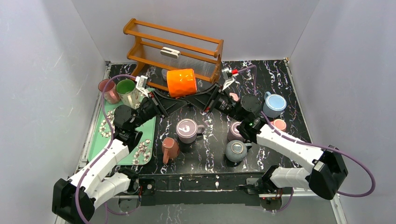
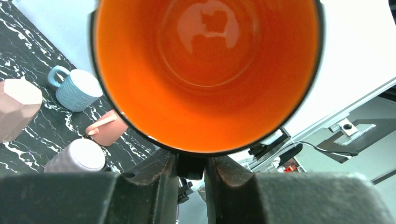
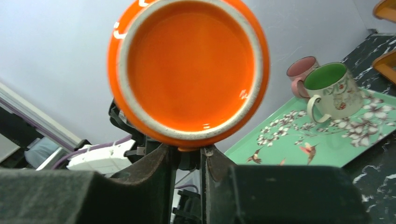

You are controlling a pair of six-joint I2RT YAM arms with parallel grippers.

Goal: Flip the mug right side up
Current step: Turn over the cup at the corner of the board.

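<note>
The orange mug [image 1: 181, 82] hangs on its side above the table, in front of the wooden rack. Its mouth faces the left arm and its base faces the right arm. In the left wrist view the orange inside of the mug [image 2: 205, 70] fills the frame, and my left gripper [image 2: 191, 161] is shut on the handle just under the rim. The right wrist view shows the glazed base of the mug [image 3: 189, 65], with my right gripper [image 3: 189, 154] opening around the same handle from the other side. Seen from above, the left gripper [image 1: 173, 100] and the right gripper [image 1: 198, 99] meet beneath the mug.
A wooden rack [image 1: 173, 49] stands at the back. A green tray [image 1: 100, 140] on the left holds a pink mug [image 1: 108, 91] and a green-lined floral mug [image 1: 127, 91]. Several mugs stand on the marble top: mauve [image 1: 187, 130], pink [image 1: 170, 149], grey [image 1: 236, 150], blue [image 1: 274, 105].
</note>
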